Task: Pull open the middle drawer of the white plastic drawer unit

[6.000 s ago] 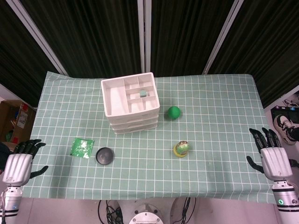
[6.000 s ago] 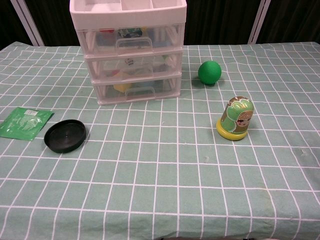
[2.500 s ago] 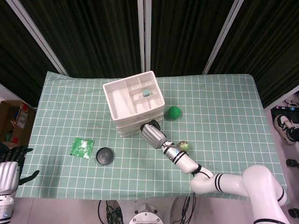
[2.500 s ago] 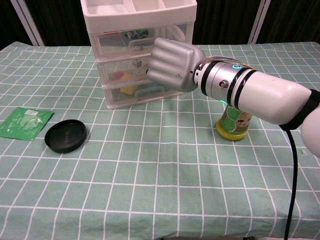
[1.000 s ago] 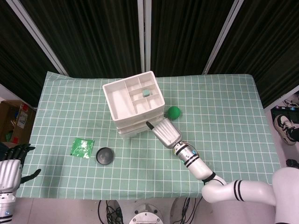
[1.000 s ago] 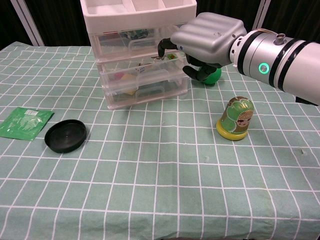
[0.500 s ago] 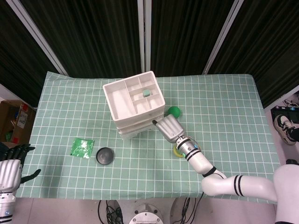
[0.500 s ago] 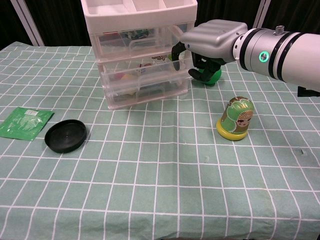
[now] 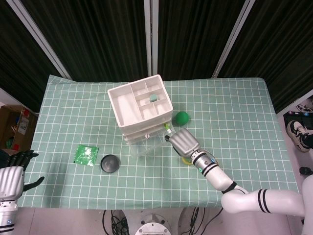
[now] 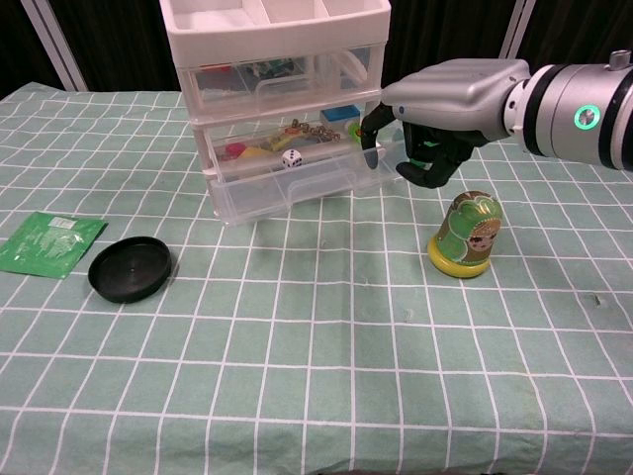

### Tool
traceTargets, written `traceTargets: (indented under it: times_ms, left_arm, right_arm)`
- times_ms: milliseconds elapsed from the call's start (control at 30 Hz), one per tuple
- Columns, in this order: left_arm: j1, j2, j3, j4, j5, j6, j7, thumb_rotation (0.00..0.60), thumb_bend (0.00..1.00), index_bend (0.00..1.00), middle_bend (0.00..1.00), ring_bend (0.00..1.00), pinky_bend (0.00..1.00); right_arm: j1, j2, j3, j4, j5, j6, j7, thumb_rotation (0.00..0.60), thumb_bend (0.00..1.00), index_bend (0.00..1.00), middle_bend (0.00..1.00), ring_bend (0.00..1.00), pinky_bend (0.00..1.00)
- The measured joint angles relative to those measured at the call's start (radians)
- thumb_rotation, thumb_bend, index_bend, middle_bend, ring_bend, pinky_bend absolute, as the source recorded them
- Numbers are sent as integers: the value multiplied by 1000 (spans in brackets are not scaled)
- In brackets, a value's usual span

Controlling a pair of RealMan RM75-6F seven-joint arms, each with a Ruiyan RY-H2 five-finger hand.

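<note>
The white plastic drawer unit [image 10: 276, 61] stands at the back of the table, also seen from above [image 9: 140, 103]. Its clear middle drawer [image 10: 297, 184] juts out toward me, showing a white die [image 10: 292, 156] and small trinkets inside; from above the drawer [image 9: 146, 142] sticks out past the unit's front. My right hand [image 10: 445, 107] is at the drawer's right front corner, its dark fingertips [image 10: 371, 139] hooked over the front rim. From above, the right hand [image 9: 184, 141] lies beside that corner. My left hand [image 9: 11, 179] hangs off the table's left edge, fingers apart, holding nothing.
A painted doll [image 10: 465, 234] stands just under my right forearm. A green ball [image 9: 182, 117] lies right of the unit, hidden behind the hand in the chest view. A black lid [image 10: 129, 269] and a green packet [image 10: 49, 243] lie at the front left.
The middle drawer has slid out toward me, drawn by my right hand, which moved back and to the right. The unit itself turned slightly earlier on. The left hand stayed still.
</note>
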Motion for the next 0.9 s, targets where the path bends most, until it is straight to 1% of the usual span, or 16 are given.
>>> traceTargets:
  times_ms: [100, 367, 433, 467, 533, 567, 600, 700, 767, 833, 900]
  left_arm:
    - [-1, -2, 0, 5, -1, -2, -3, 600, 88, 276, 223, 175, 201]
    - [-1, -4, 1, 9, 0, 0, -5, 600, 88, 277, 223, 175, 201]
    - [-1, -4, 1, 9, -1, 0, -5, 600, 88, 277, 223, 175, 201]
    - [-1, -4, 1, 9, -1, 0, -5, 600, 87, 277, 223, 175, 201]
    - [-1, -4, 0, 9, -1, 2, -5, 600, 87, 276, 223, 175, 201]
    - [-1, -4, 0, 9, -1, 3, -5, 600, 87, 276, 222, 175, 201]
    - [0, -3, -1, 9, -1, 4, -5, 600, 87, 276, 222, 175, 201]
    - [0, -1, -2, 6, -1, 6, -4, 600, 88, 277, 223, 175, 201]
    - [-1, -1, -3, 4, 0, 8, -3, 600, 88, 277, 223, 175, 201]
    - [0, 0, -3, 1, 3, 12, 0, 600, 88, 277, 223, 175, 201]
    - [0, 0, -2, -4, 6, 15, 3, 600, 88, 277, 223, 175, 201]
  right_arm:
    - [-5, 31, -23, -39, 0, -2, 15, 600, 480, 380, 922, 991, 1000]
    - [-4, 81, -49, -91, -2, -24, 68, 600, 482, 374, 922, 990, 1000]
    - [-3, 92, -54, -100, -5, -24, 71, 600, 481, 340, 922, 989, 1000]
    - [-2, 97, -56, -104, -6, -24, 73, 600, 470, 299, 922, 987, 1000]
    - [-1, 107, -59, -115, -12, -21, 75, 600, 393, 213, 922, 981, 1000]
    - [-1, 116, -59, -126, -17, -16, 76, 600, 346, 181, 921, 978, 1000]
    - [-1, 125, -59, -136, -23, -11, 76, 600, 320, 167, 922, 977, 1000]
    - [0, 163, -50, -177, -43, 8, 79, 600, 301, 162, 922, 977, 1000]
    - [8, 190, -32, -200, -57, 19, 78, 600, 292, 164, 921, 977, 1000]
    - [28, 199, -12, -203, -74, 25, 65, 600, 251, 203, 921, 979, 1000]
    - [52, 193, 2, -188, -91, 26, 42, 600, 211, 272, 923, 984, 1000]
